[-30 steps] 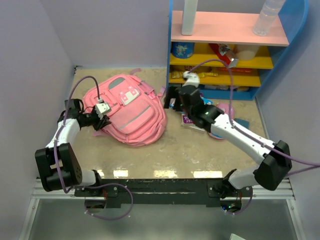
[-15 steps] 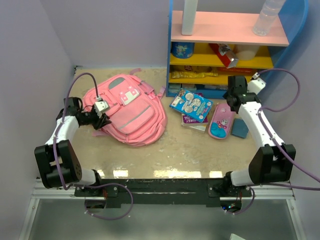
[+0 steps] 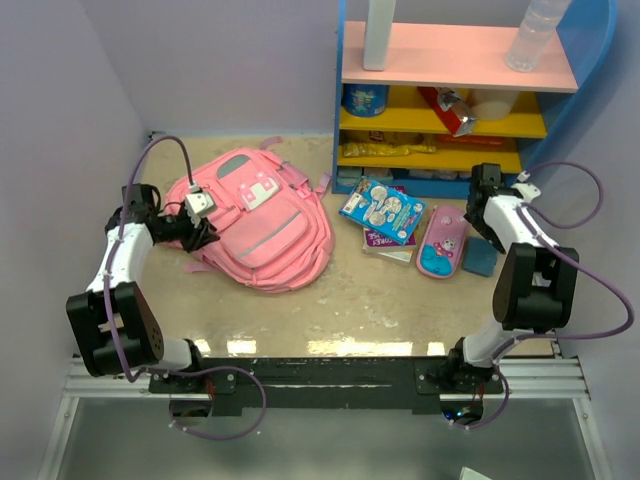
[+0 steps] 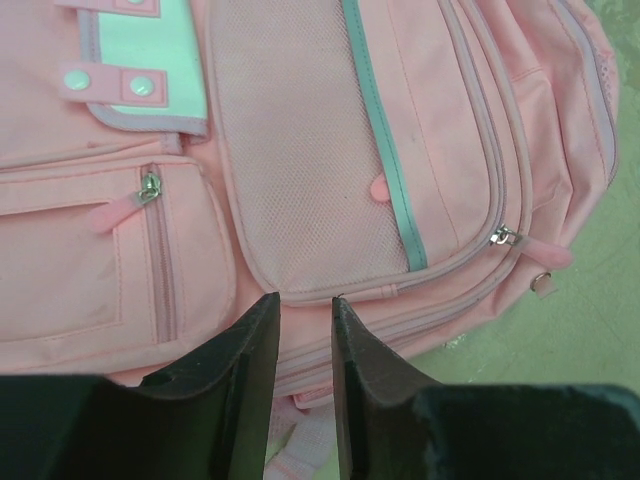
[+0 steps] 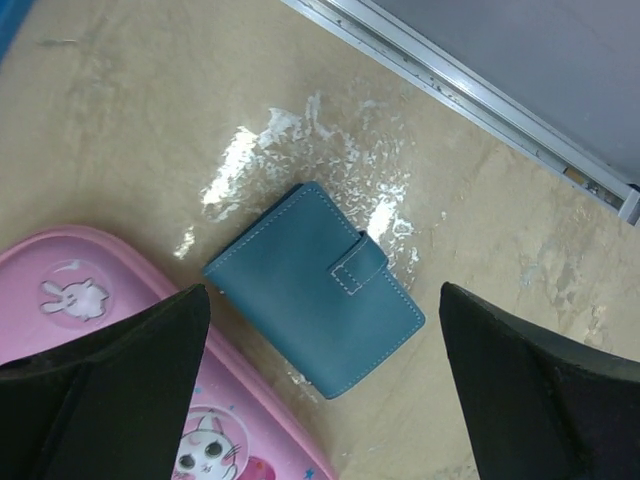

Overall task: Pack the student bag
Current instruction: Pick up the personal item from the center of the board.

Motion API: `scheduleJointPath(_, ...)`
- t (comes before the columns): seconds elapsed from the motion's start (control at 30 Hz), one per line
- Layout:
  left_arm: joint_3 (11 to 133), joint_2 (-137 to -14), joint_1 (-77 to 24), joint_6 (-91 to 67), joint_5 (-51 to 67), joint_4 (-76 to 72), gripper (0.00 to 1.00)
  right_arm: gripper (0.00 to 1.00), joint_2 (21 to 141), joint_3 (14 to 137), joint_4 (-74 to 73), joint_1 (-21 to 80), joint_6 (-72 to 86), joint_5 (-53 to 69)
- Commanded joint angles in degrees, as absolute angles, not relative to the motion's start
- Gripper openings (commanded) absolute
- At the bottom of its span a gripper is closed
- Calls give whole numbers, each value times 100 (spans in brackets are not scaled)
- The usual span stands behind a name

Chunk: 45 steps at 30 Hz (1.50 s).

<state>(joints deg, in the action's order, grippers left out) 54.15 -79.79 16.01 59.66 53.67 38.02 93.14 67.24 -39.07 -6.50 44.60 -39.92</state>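
Nearest the arm bases, the sandy table [image 3: 380, 300] lies bare in front of the student bag [image 3: 262, 225]. The bag rests flat on the left half of the table, front side up, with its grey-and-white patch [image 4: 140, 60] toward its far end. The left gripper [image 4: 305, 300] hangs at the bag's left edge. Its jaws are drawn in to a narrow slit, and nothing shows between them but pink fabric beyond. In the left wrist view a mesh pocket [image 4: 300, 150] with a teal stripe lies ahead of the fingers. A closed zipper slider [image 4: 505, 237] sits on the bag's curved seam. Well to the right of the bag, a teal wallet [image 5: 300, 300] lies flat, touching or just beside a glossy pink pencil case [image 3: 443, 243]. The right gripper [image 5: 322, 290] hovers above the wallet with its jaws spread wide, empty. Between the pencil case and the bag lie a couple of overlapping picture books [image 3: 385, 210]. Beyond these, to the far right of the bag, stands a blue shelf [image 3: 460, 60] with pink and yellow boards holding packets and bottles.
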Motion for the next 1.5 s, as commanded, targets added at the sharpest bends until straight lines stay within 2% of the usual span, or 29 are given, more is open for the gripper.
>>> scheduleJointPath(0.0, 5862, -7937, 1635, 5977, 5476, 4060, 32, 98, 9422, 6653, -3806, -922, 4500, -4192)
scheduleJointPath(0.3, 5968, -7936, 1521, 5845, 5396, 4087, 33, 98, 9879, 6566, -3867, -1028, 4632, -4482)
scheduleJointPath(0.5, 5819, -7945, 1503, 5775, 5440, 3885, 33, 98, 10204, 6636, -3744, -1028, 4474, -4176)
scheduleJointPath(0.8, 5695, -7954, 1494, 5845, 5440, 3850, 33, 99, 10195, 6539, -3358, -1028, 4324, -3665)
scheduleJointPath(1.0, 5651, -7945, 1503, 5845, 5440, 3823, 33, 99, 9475, 6065, -2734, -1028, 4192, -3156)
scheduleJointPath(1.47, 5625, -7937, 1494, 5862, 5449, 3779, 33, 99, 10142, 6187, -3190, -1028, 4307, -3401)
